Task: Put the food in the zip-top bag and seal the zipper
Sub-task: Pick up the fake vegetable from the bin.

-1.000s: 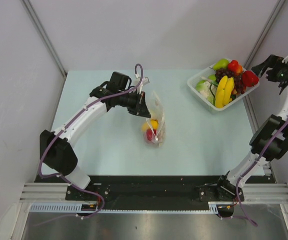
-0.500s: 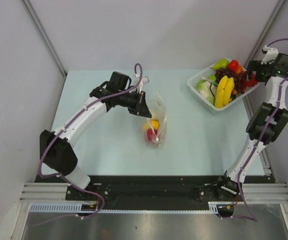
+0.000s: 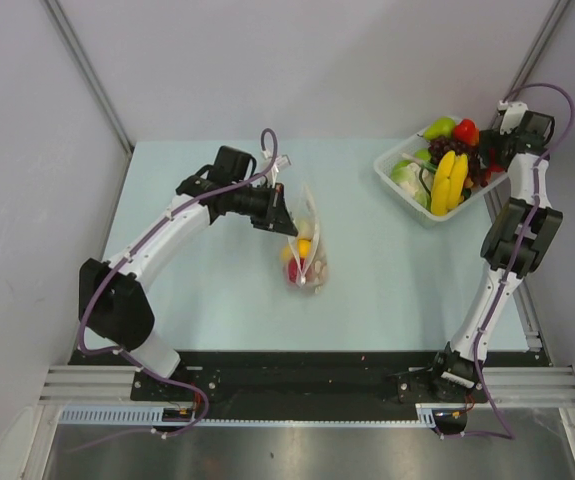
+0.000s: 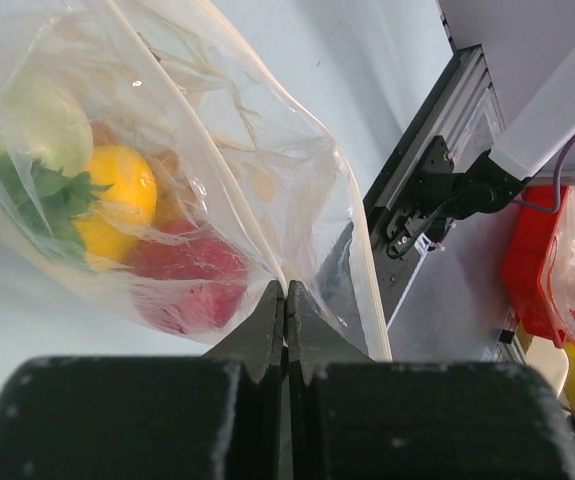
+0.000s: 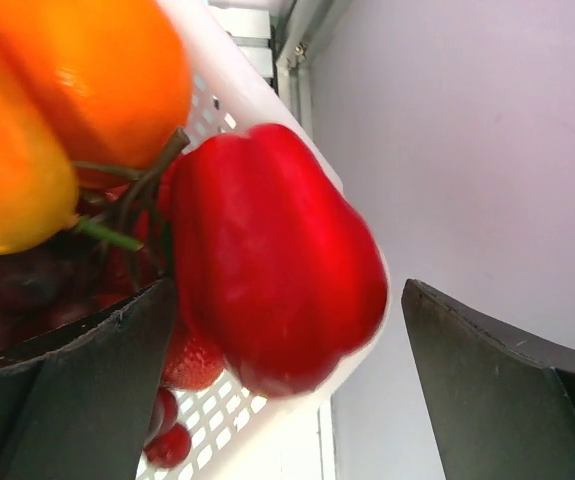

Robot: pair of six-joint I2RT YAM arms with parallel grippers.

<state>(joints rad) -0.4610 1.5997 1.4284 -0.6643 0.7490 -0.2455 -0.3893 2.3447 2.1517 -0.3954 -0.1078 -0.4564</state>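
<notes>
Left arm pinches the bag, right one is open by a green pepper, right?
No: the pepper is red, not green, as the right wrist view shows. The left end effector does pinch the bag; the right end effector is open by the pepper.

Table (image 3: pixel 397 270) between bag (image 3: pixel 308 255) and basket (image 3: pixel 403 194) open — basket packed.

Clear zip-top bag (image 3: pixel 310 232), food (image 3: pixel 302 260) inside — left gripper (image 3: pixel 287 213) holding
</notes>
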